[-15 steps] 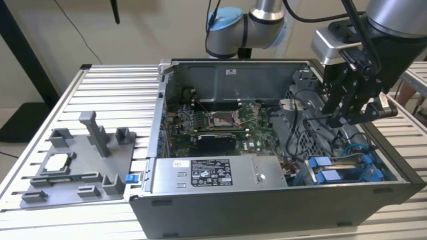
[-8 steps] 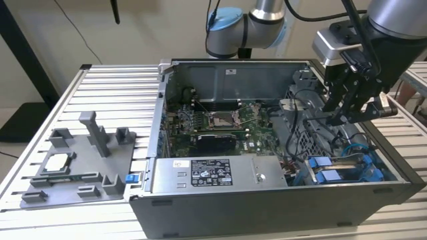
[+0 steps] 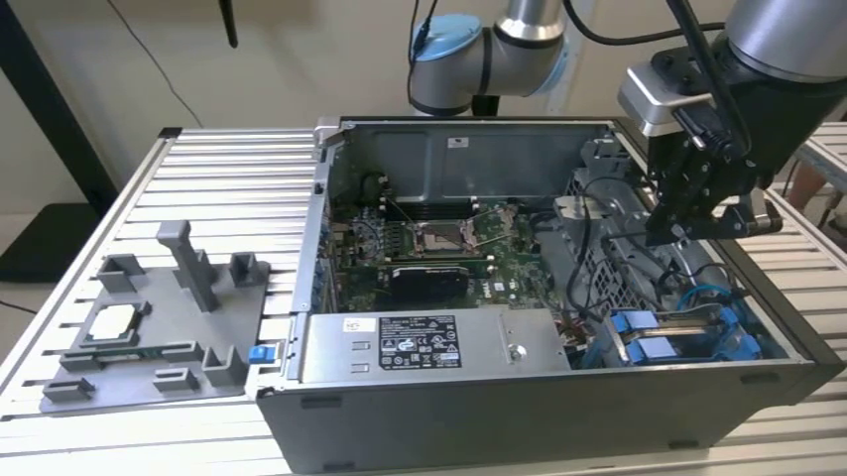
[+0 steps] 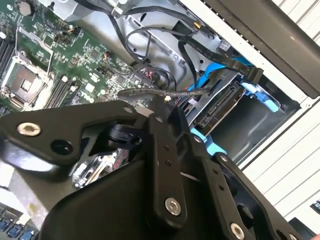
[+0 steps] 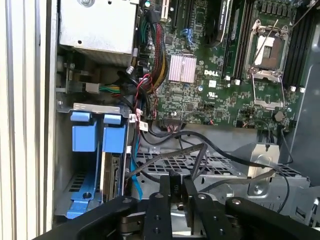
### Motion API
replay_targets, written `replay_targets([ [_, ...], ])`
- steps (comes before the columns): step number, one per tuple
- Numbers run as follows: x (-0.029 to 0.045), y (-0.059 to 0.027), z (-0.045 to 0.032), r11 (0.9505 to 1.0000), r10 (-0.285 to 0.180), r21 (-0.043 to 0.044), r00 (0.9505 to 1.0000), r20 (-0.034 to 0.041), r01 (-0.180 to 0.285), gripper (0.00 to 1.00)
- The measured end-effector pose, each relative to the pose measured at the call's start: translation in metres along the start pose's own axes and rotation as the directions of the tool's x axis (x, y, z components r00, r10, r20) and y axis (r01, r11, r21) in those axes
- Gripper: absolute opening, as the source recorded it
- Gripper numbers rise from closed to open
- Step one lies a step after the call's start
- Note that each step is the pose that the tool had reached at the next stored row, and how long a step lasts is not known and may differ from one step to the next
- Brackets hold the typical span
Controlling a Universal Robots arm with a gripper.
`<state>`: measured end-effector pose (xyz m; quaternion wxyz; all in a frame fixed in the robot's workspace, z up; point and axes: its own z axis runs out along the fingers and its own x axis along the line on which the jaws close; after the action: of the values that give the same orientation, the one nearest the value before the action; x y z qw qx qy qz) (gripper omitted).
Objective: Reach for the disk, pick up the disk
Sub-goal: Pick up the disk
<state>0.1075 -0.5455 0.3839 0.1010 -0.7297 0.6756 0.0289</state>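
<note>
An open computer case (image 3: pixel 556 416) lies on its side on the slatted metal worktop (image 3: pixel 225 178), its insides facing up. In the exterior view, the disk (image 3: pixel 681 335) is at about four o'clock from the middle of the case. It stands on edge in the drive bay, with its blue carrier frame round it. Both wrist views show it seated in that bay (image 5: pixel 112 170) (image 4: pixel 225 107), with black cables (image 5: pixel 200 150) looping across the metal cage beside it.

The gripper (image 3: pixel 695 230) hangs over the case at about twelve o'clock from the disk, above it and well apart from it. It also appears in both wrist views (image 5: pixel 177 180) (image 4: pixel 165 102), but I cannot tell whether it is open or closed.

The green motherboard (image 3: pixel 437 243) fills the middle of the case. The grey power supply box (image 3: pixel 423 342) with its black-and-white label is at six o'clock from the motherboard. Out at nine o'clock from the case, a grey fixture tray (image 3: pixel 159 337) rests on the worktop, and a small square chip (image 3: pixel 113 322) lies on it.
</note>
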Motion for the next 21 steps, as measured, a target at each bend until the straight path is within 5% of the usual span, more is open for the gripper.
replay_targets([
  [11, 0.0004, -0.0013, 0.0017, 1.0000, 0.000, -0.0001, 1.0000, -0.0012, 0.000, 0.00],
  [18, 0.0034, -0.0300, 0.0052, 1.0000, -0.001, -0.0054, 0.9999, -0.0159, 0.001, 0.00],
  [21, 0.0066, -0.0355, 0.0053, 1.0000, -0.002, -0.0062, 0.9997, -0.0242, 0.002, 0.00],
])
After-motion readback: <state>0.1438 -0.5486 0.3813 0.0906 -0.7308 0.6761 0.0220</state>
